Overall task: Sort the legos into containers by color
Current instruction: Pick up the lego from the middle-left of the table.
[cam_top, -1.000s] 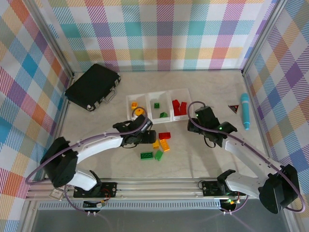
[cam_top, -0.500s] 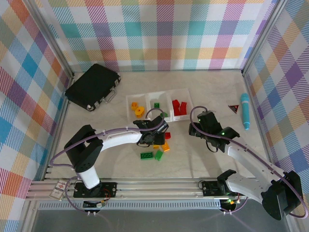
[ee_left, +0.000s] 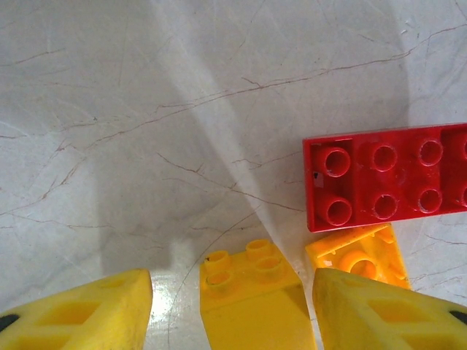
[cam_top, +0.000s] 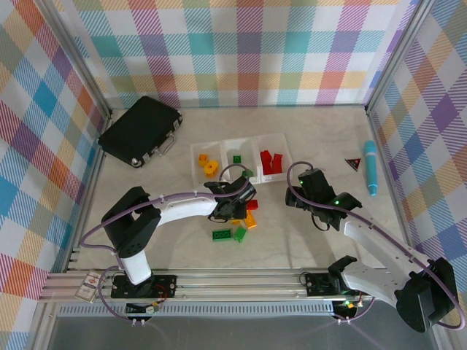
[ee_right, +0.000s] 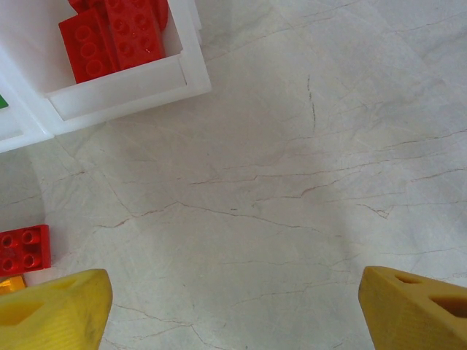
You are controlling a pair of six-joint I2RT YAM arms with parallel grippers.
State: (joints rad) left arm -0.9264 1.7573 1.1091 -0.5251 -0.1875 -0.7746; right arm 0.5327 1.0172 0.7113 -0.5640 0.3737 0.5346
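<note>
The left gripper (ee_left: 230, 288) stands partly open astride a yellow brick (ee_left: 252, 302) at bottom centre of the left wrist view, with gaps on both sides and nothing gripped. To its right, an orange brick (ee_left: 357, 259) crowds the right-hand finger, just below a red brick (ee_left: 387, 175). Closing could catch it and skew the grip. The right gripper (ee_right: 233, 306) hangs wide open and empty, with the containers (ee_right: 124, 91) at upper left.

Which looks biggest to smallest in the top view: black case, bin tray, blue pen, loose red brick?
1-2. black case and bin tray: about alike, can't rank.
3. blue pen.
4. loose red brick.
</note>
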